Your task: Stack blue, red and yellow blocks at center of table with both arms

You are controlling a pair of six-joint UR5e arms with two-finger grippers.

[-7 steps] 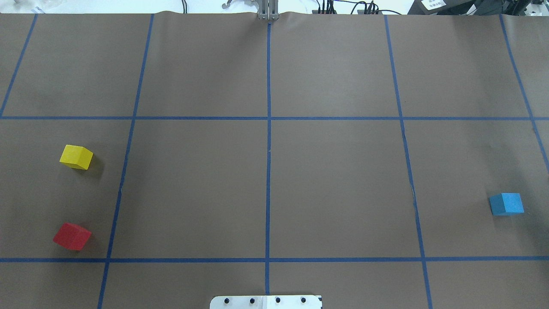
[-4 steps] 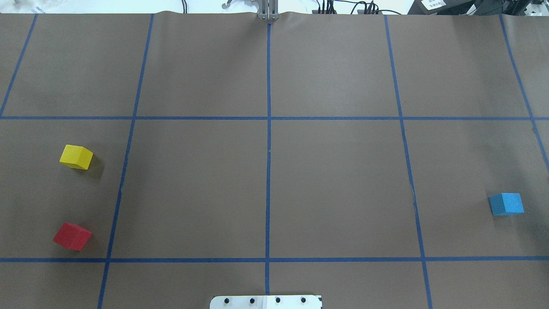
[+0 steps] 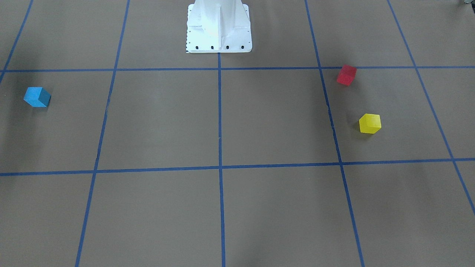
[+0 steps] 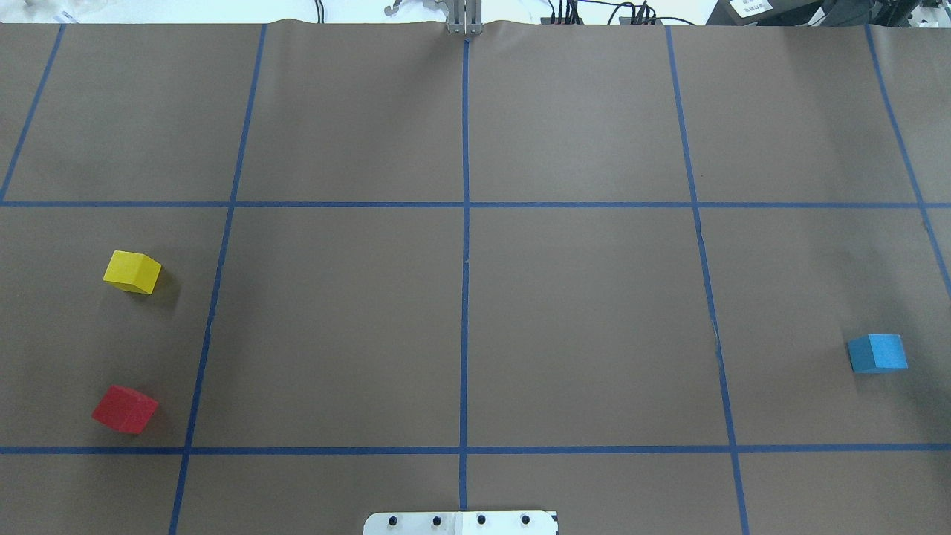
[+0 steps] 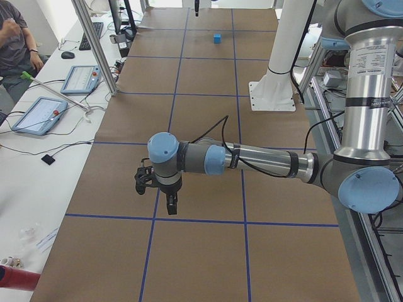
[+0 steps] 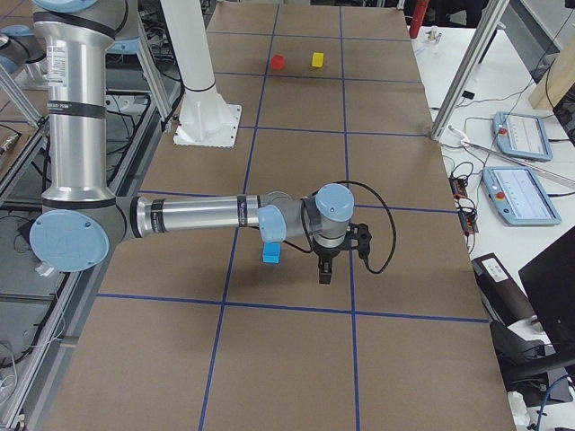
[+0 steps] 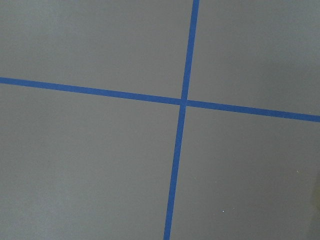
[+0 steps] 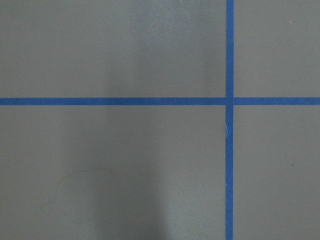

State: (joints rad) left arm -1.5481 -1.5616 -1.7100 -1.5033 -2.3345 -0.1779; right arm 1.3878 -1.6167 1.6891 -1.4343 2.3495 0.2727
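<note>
On the brown paper-covered table [image 4: 594,312], yellow cube [image 4: 132,272], red cube [image 4: 125,409] and blue cube [image 4: 878,353] sit flat, apart, the yellow and red ones skewed to the blue grid tape [image 4: 465,297]. Left gripper [image 5: 170,204] and right gripper [image 6: 324,272] hang above the paper, apparently clear of the cubes. Their finger spacing cannot be told.

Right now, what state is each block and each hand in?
Blue cube block: on the table, unstacked, ungrasped.
Red cube block: on the table, unstacked, ungrasped.
Yellow cube block: on the table, unstacked, ungrasped.
Left hand: above table, open or shut unclear.
Right hand: above table, open or shut unclear.

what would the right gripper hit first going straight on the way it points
Likely only the bare table near a tape crossing; the right gripper points down, with the blue block off to one side.
</note>
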